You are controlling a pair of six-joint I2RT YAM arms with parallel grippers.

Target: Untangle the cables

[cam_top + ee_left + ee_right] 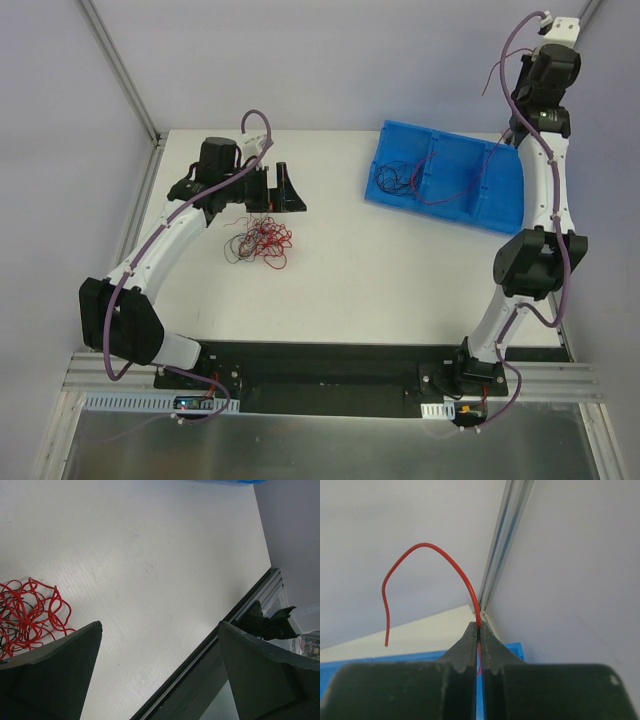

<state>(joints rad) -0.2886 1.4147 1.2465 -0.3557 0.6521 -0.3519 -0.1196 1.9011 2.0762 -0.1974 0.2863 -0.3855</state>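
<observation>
White matte counter [400,280], enclosed by pale wall panels [300,60], with an aluminium post [120,70] rising at the far-left corner. Blue tray [505,195], divided into several compartments, lies at the far right of the counter, skewed to its edges. Black base plate [320,365] runs along the near edge, with a grey metal sheet [300,450] below it in the top view.

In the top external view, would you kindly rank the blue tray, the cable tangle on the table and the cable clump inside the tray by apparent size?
1. blue tray, clearly largest.
2. cable tangle on the table.
3. cable clump in the tray, somewhat smaller and sparser.
</observation>
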